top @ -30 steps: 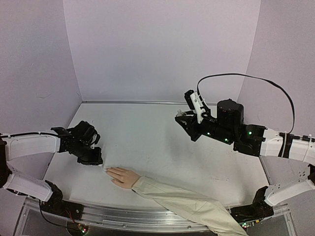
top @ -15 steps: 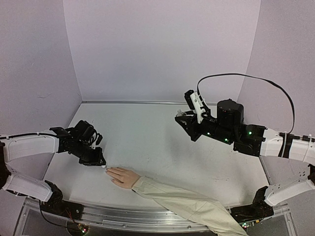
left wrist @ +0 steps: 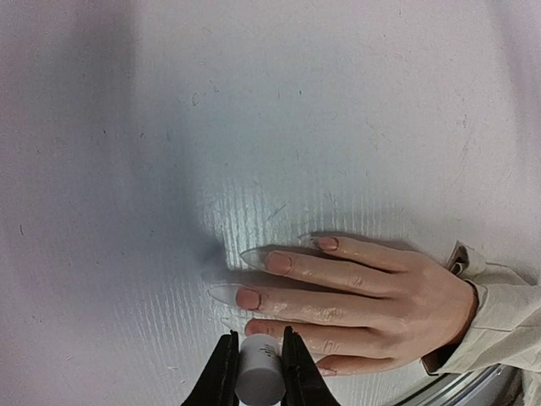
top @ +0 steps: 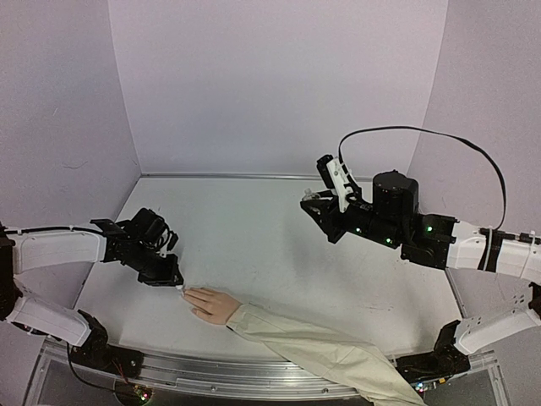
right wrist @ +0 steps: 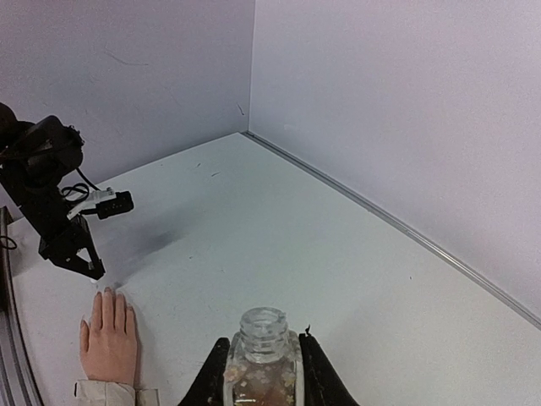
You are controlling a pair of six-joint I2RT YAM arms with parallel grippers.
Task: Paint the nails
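White cap point(left wrist: 258, 378) in your left claw point(left wrist: 257, 353)?

Yes. My left claw is clamped on it, low over the desk point(top: 254, 228), just at the fingertips of the hand point(left wrist: 372, 292).

And the nails point(left wrist: 248, 298)?

Long, pinkish at the base, pale at the tips. The fingers lie flat on the desk and point at that claw. Whether anything touches the nails, I cannot tell.

What lies right of the hand?

Its beige sleeve point(top: 325, 351), running down to the desk's near edge.

And your right claw point(right wrist: 262, 372)?

Raised over the desk's right half, well apart from the hand. It grips a clear bottle point(right wrist: 264, 351) by its sides, upright, neck open, with glittery stuff inside.
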